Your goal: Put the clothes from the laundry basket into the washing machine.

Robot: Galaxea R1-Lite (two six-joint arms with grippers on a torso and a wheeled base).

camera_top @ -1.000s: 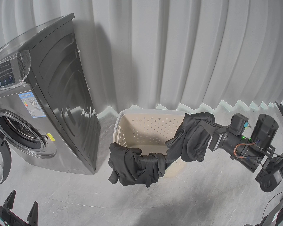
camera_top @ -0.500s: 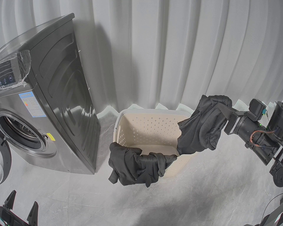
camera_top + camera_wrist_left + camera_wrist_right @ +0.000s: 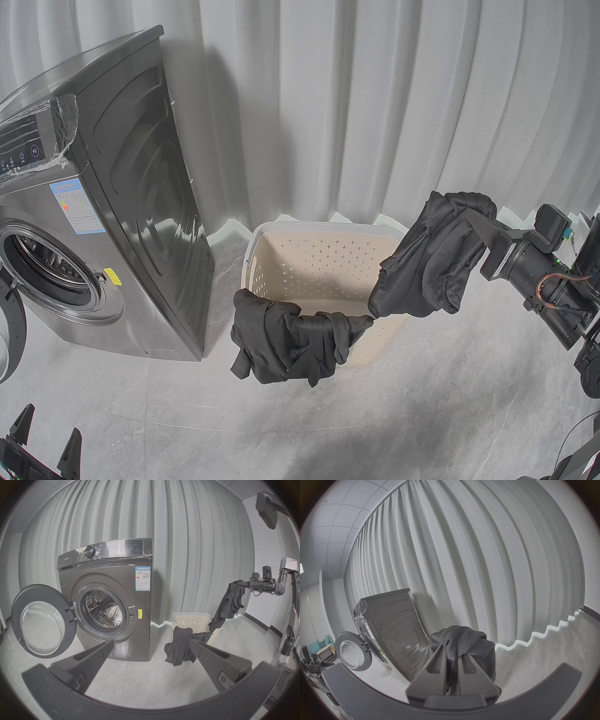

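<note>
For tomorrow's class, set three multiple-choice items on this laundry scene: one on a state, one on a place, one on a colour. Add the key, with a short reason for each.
1. The door of the washer is:
A. open
B. shut
C. taken off

2. Where does the dark cloth heap lie?
A. Inside the washer
B. Over the near rim of the basket
C. On top of the washer

3. What colour is the basket?
A. Blue
B. Red
C. Cream

Key:
1 A: the door stands swung wide on its hinge beside the round opening.
2 B: the heap hangs across the rim nearest the robot, part inside and part outside.
3 C: its perforated walls are pale cream.
</note>
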